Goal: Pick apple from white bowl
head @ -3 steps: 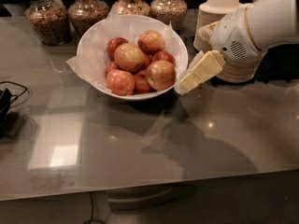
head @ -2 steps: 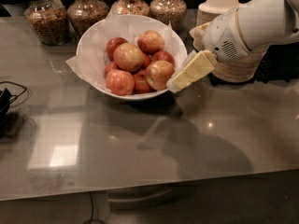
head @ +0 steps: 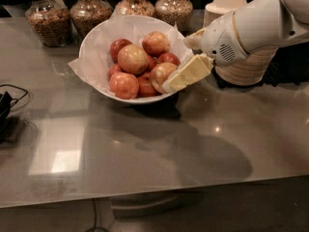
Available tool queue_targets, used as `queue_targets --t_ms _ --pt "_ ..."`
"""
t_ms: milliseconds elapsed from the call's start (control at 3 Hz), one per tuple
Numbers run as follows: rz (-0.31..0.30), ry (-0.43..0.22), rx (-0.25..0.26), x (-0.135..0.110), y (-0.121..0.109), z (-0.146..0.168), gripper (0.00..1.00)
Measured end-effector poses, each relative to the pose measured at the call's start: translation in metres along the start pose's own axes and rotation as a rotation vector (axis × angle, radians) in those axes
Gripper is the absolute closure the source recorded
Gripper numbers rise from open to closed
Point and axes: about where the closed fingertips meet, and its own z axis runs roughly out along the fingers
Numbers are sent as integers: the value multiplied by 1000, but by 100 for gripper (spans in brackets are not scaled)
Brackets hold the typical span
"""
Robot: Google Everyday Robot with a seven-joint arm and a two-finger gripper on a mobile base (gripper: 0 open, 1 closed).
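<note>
The white bowl (head: 96, 42), lined with crumpled white paper, stands at the back middle of the grey counter and holds a pile of apples. The apple (head: 160, 72), large, pale yellow-green with a red-orange blush, lies at the right front of the pile. My gripper (head: 170, 85), cream-coloured, reaches in from the right over the bowl's right rim, and its tip is in the air above the right side of that apple. A larger pale apple (head: 133, 58) sits on top of the pile, with deep-red apples (head: 118, 47) around it.
Several glass jars of grain (head: 48, 18) stand behind the bowl. A stack of small off-white bowls (head: 227, 1) is at the back right, behind my white arm (head: 251, 28). A black cable (head: 9, 100) lies at the left edge.
My gripper has moved left, from beside the bowl's right rim to over the rim and above the pale apple. The apples and bowl have not moved.
</note>
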Motion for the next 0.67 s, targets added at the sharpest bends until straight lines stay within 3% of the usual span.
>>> queue_targets --t_ms 333,667 --pt "-1 4 -6 -4 0 9 17" --pt "0 10 -9 -6 -2 17 27"
